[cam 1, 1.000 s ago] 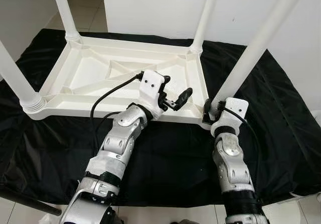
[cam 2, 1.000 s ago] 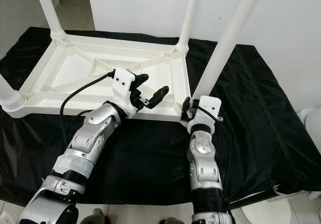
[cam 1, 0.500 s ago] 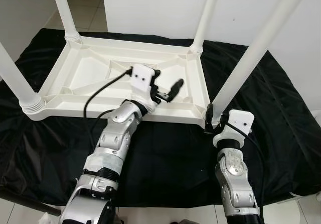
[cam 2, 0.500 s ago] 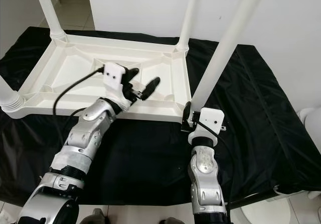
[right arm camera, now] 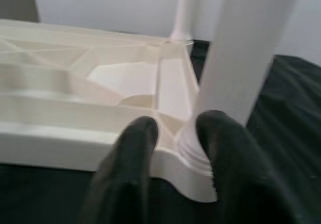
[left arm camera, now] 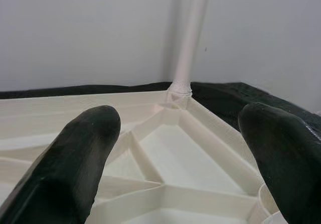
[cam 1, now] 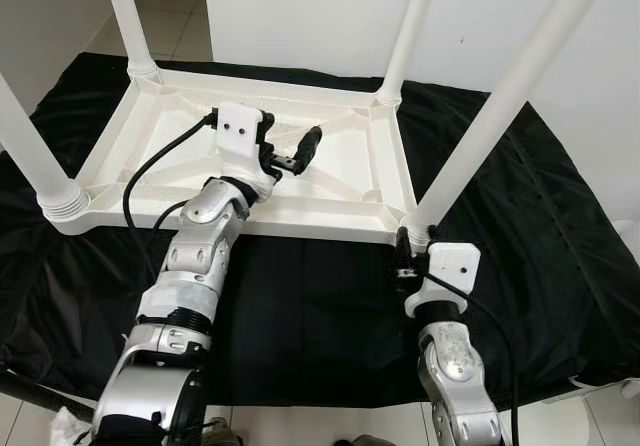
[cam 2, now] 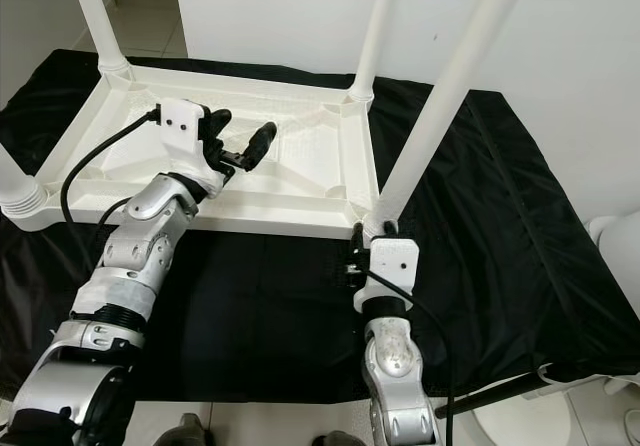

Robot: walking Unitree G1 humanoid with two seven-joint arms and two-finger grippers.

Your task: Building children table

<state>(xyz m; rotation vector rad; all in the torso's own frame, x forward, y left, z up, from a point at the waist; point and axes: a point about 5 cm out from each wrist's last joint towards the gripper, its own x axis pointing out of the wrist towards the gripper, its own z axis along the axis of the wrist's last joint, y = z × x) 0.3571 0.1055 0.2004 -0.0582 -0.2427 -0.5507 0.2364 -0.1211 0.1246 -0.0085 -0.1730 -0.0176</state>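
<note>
White plastic table (cam 1: 330, 191) lies upside down on a black cloth (cam 1: 560, 226), four legs pointing up. The top is a rectangular tray-like shell, its underside ribbed with diagonal and straight braces; the plastic is matte and off-white. The legs are round tubes, each seated in a ringed collar at a corner. The near-right leg (cam 1: 500, 106) slants up across the head views; the far-right leg (cam 1: 405, 36) stands at the back corner against the wall. The cloth is thin, shiny and creased, draped over a low platform and hanging off its edges. Plain white wall (cam 1: 300, 11) behind; pale floor tiles at far left. Left gripper (cam 1: 290, 151) is held over the inner ribs of the table's underside, its two black fingers spread wide with nothing between them; in its wrist view the fingers (left arm camera: 75, 158) frame the far-right corner and leg. A black cable runs from that wrist back along the silver arm. Right gripper (cam 1: 403, 266) sits just in front of the near-right corner, by the collar of the near-right leg; in its wrist view the fingers (right arm camera: 130, 163) stand a narrow gap apart, pointing at the table's edge and collar, whether touching I cannot tell.
</note>
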